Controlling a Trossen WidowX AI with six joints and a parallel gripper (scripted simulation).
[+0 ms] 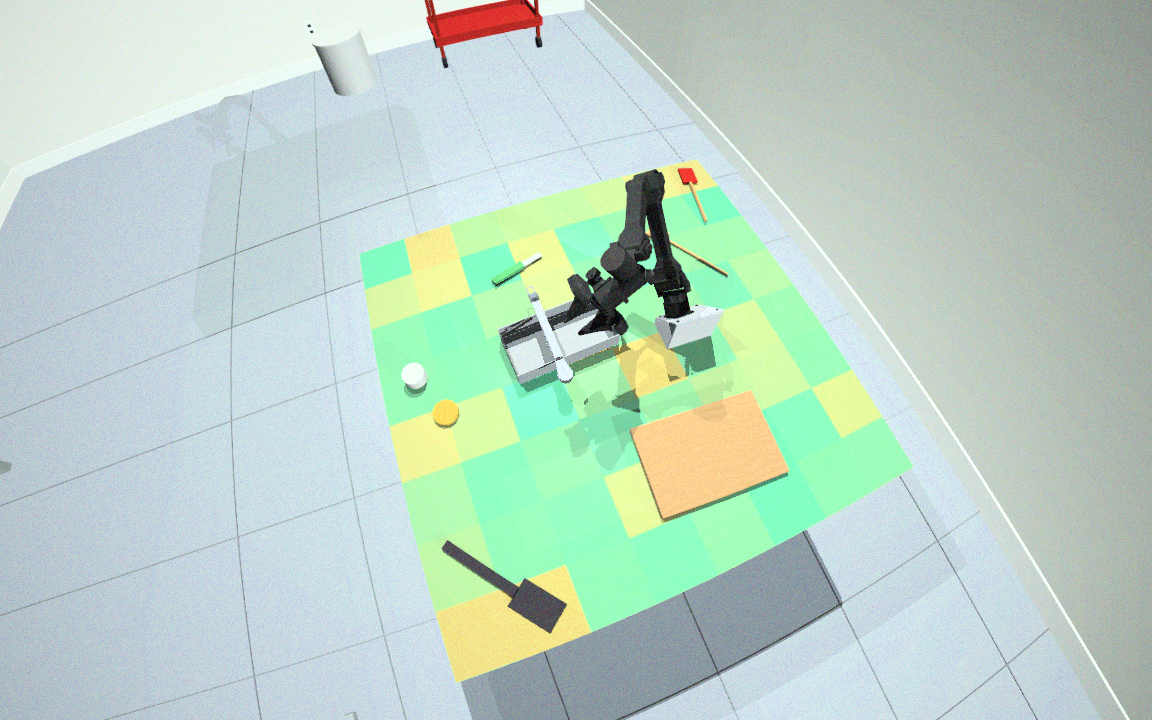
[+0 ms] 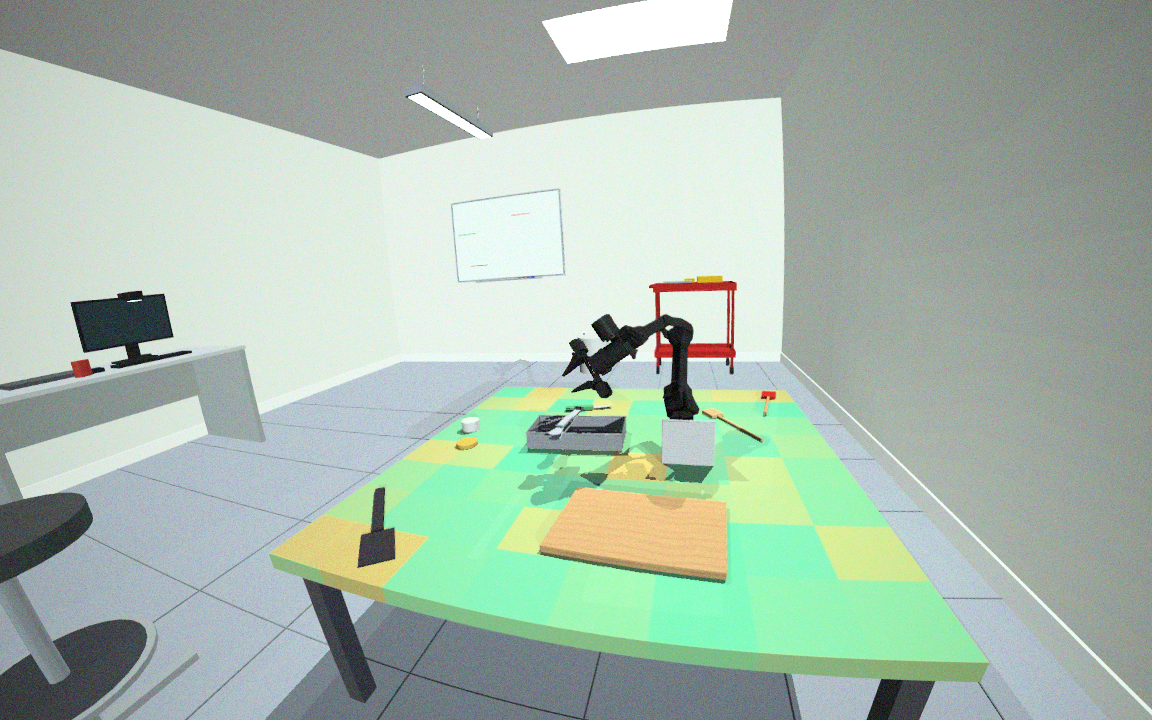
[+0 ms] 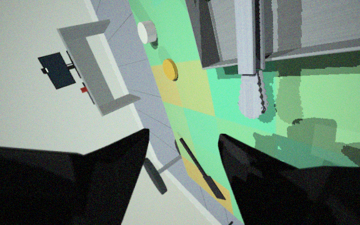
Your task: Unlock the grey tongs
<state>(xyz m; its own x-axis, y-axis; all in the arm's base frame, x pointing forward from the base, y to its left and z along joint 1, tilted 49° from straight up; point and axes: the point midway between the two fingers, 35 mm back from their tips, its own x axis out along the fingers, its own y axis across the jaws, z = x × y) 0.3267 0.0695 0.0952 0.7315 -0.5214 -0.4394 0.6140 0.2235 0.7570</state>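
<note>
The grey tongs (image 1: 547,329) (image 2: 567,420) (image 3: 245,37) lie shut across the roasting tin (image 1: 551,368) (image 2: 593,438) (image 3: 210,40). Their scalloped tips stick out past the tin's near wall, and the hinge end is at the far side. My gripper (image 1: 575,324) (image 2: 568,383) (image 3: 184,137) is open and empty, its fingers partly apart. It hangs above the tin, close to the tongs in the top and exterior views but not touching them. The wooden board (image 1: 710,456) (image 2: 643,532) lies flat nearer the table's front edge, with nothing on it.
A white block (image 1: 692,326) (image 2: 687,443) stands before the arm's base. A white cup (image 1: 413,374) (image 3: 147,32) and yellow disc (image 1: 445,412) (image 3: 170,69) lie left of the tin. A green-handled tool (image 1: 508,273) lies behind it. A black spatula (image 1: 537,604) (image 2: 377,547) lies front left.
</note>
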